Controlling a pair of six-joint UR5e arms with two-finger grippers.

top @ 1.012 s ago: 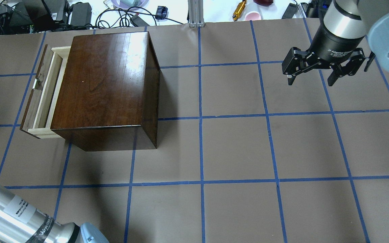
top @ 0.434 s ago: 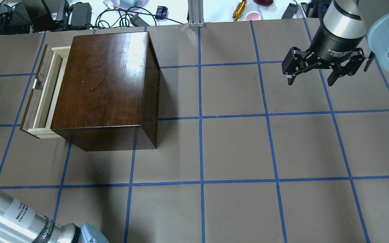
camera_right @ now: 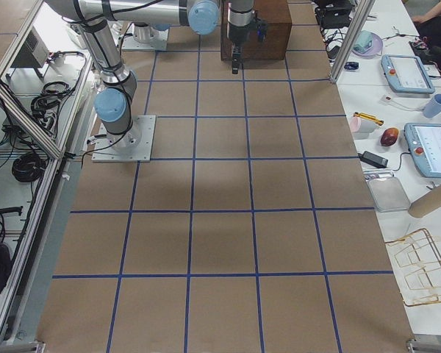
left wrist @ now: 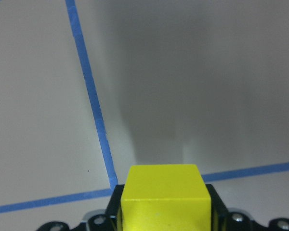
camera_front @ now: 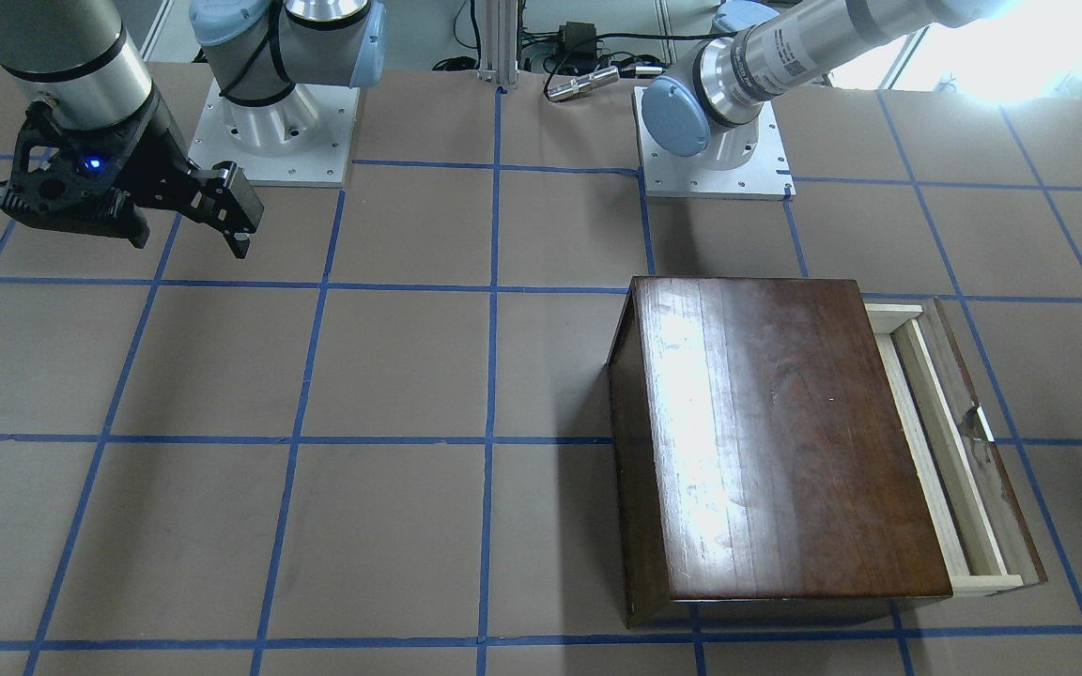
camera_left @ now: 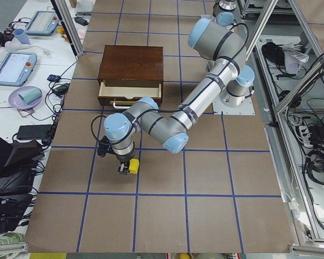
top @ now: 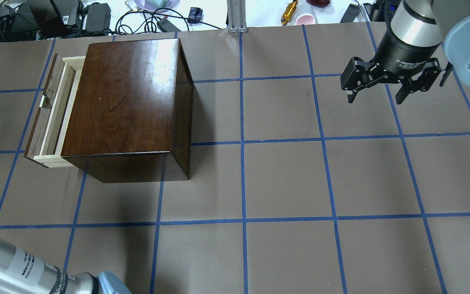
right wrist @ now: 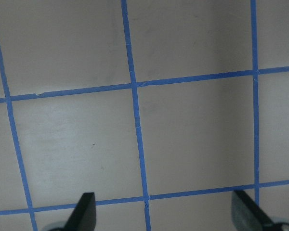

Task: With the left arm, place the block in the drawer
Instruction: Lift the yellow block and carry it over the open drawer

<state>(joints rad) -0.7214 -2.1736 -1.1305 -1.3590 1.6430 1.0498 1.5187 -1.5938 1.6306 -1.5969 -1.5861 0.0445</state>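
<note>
The yellow block [left wrist: 163, 192] sits between the black fingers [left wrist: 216, 204] of my left gripper [camera_left: 125, 167], which is shut on it and held up well above the brown table, well in front of the box. The block also shows in the exterior left view [camera_left: 133, 167]. The left gripper is outside the overhead view. The drawer [top: 53, 110] stands partly pulled out of the dark wooden box [top: 125, 102], and its inside looks empty [camera_left: 130, 93]. My right gripper [top: 375, 99] hangs open and empty over the far right of the table [right wrist: 166, 214].
The table is brown paper with a blue tape grid [top: 243, 141]. Cables, cups and tablets lie beyond its far edge [top: 149, 16]. Both arm bases [camera_front: 715, 141] stand on the robot's side.
The left arm's silver link at the overhead view's lower left has slid a little down and left. The right gripper has barely moved.
</note>
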